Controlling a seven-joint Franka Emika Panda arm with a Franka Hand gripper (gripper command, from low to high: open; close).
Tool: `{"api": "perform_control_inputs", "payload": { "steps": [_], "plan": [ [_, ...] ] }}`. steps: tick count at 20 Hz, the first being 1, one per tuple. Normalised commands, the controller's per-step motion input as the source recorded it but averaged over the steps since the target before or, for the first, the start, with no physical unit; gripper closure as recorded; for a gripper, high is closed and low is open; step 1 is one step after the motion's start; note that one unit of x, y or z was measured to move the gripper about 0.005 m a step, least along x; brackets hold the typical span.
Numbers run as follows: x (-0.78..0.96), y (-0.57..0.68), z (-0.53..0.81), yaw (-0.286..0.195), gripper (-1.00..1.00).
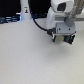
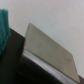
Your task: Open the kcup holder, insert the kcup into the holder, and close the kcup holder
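My gripper [image 1: 64, 37] hangs low over the white table at the exterior view's right, below the white arm [image 1: 59, 15]. A small green-and-blue patch that is part of the gripper [image 1: 67, 35] shows at the fingertips. A blurred teal shape [image 2: 4, 25] at the edge of the wrist view is part of the gripper too. A black boxy body, my gripper's own finger [image 2: 12, 62], fills part of the wrist view, with a flat grey slab [image 2: 50, 50] beside it. I cannot tell whether the jaws are shut on the pod or how the tray stands.
A white bottle-shaped object [image 1: 26, 11] and dark items [image 1: 10, 20] stand at the back on the exterior view's left. The white tabletop [image 1: 30, 60] spreads across the front. A black cable [image 1: 40, 24] runs from the arm.
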Motion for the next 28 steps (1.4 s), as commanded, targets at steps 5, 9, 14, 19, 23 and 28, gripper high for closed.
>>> {"api": "perform_control_inputs", "payload": {
  "steps": [5,9,14,19,23,28],
  "plan": [
    [-0.63,0.49,0.03,0.095,-1.00],
    [-0.71,0.46,0.02,0.083,-1.00],
    [-0.85,0.39,-0.01,0.073,-1.00],
    [-0.82,0.37,-0.02,0.083,-1.00],
    [-0.71,0.39,0.01,0.091,-1.00],
    [-0.35,0.32,0.29,0.072,-1.00]
  ]
}}
